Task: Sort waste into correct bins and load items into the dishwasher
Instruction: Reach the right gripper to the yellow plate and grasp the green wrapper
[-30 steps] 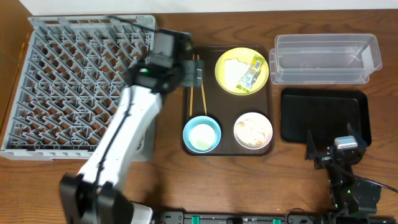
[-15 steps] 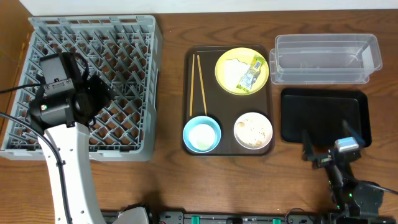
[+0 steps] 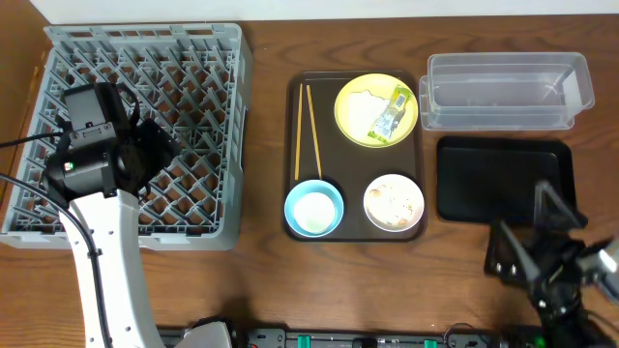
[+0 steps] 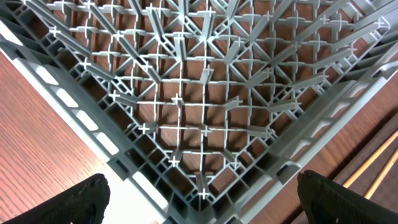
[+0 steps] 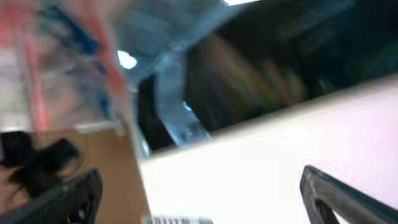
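On the worktop's left side lies one rack (image 3: 208,126), with the left gripper (image 3: 153,153) hanging over it. In the left wrist view its jaws stand spread wide over a corner of the grid, with nothing between them. No dish shows among the pegs, so loading looks not yet begun.

At the worktop's middle, one brown tray (image 3: 356,230) carries everything to be sorted:
- **Far right corner:** one plate (image 3: 360,124), with one wrapper (image 3: 394,111) and one paper (image 3: 364,104) lying on it.
- **Left edge:** two chopsticks (image 3: 308,130), side by side.
- **Near left corner:** one blue bowl (image 3: 314,208).
- **Near right corner:** one white bowl (image 3: 394,201), holding the scraps (image 3: 392,198).

I see no cup.

Toward the worktop's right edge sit the two bins, one tub (image 3: 508,90) at the far side and one black tray (image 3: 503,179) just nearer. Both appear bare inside.

The layout seems meant to split the work. Dishes sit between the rack and the bins, so the left arm can serve the rack and the right arm the bins.

The right gripper (image 3: 537,232) is at the worktop's near right corner, by the black tray's near edge. Its jaws are spread and carry nothing. Its wrist view is too blurred to add more.
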`<state>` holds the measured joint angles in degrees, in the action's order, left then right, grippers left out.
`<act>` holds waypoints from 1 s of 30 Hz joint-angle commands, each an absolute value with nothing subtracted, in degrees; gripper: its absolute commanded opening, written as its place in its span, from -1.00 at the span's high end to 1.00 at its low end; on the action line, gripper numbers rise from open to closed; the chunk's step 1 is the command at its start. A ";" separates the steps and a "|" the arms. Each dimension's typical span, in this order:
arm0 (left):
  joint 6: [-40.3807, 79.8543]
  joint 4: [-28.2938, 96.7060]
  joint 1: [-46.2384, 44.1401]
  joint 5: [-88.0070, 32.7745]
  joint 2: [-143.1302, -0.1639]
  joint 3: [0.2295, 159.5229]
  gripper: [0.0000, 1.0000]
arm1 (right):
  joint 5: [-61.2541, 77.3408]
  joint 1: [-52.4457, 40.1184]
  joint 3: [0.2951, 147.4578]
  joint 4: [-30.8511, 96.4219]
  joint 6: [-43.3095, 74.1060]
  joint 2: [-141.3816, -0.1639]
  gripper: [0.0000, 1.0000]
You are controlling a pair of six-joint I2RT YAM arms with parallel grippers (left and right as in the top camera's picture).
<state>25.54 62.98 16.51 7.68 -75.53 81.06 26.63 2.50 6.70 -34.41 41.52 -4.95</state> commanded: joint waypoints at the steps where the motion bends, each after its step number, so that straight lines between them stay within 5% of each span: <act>1: 26.04 63.13 16.80 8.19 -75.72 81.23 -0.96 | 28.47 2.55 17.45 -27.77 35.92 -15.75 -0.99; 6: 26.04 63.13 16.80 8.19 -75.72 81.23 -0.96 | 44.93 0.91 37.80 -21.32 31.31 -44.66 -0.99; 8: 26.04 63.13 16.80 8.19 -75.72 81.21 -0.96 | 45.17 -3.20 50.50 -6.24 24.36 -59.20 -0.99; 16: 26.04 63.13 16.80 8.16 -75.72 81.23 -0.96 | 9.45 -24.64 89.49 39.31 7.77 -94.52 -0.99; 21: 26.04 63.13 16.80 8.16 -75.72 81.23 -0.96 | 12.23 -30.33 92.51 40.99 6.66 -102.35 -0.99; 24: 26.04 63.13 16.80 8.16 -75.72 81.21 -0.96 | -1.28 -30.09 92.51 40.05 18.22 -106.28 -0.50; 26: 26.04 63.13 16.80 8.16 -75.72 81.23 -0.96 | -4.67 -29.58 92.51 39.03 27.94 -109.40 -0.82; 30: 26.04 63.13 16.80 8.19 -75.72 81.23 -0.96 | -6.63 -29.54 92.51 36.58 32.95 -115.74 -0.63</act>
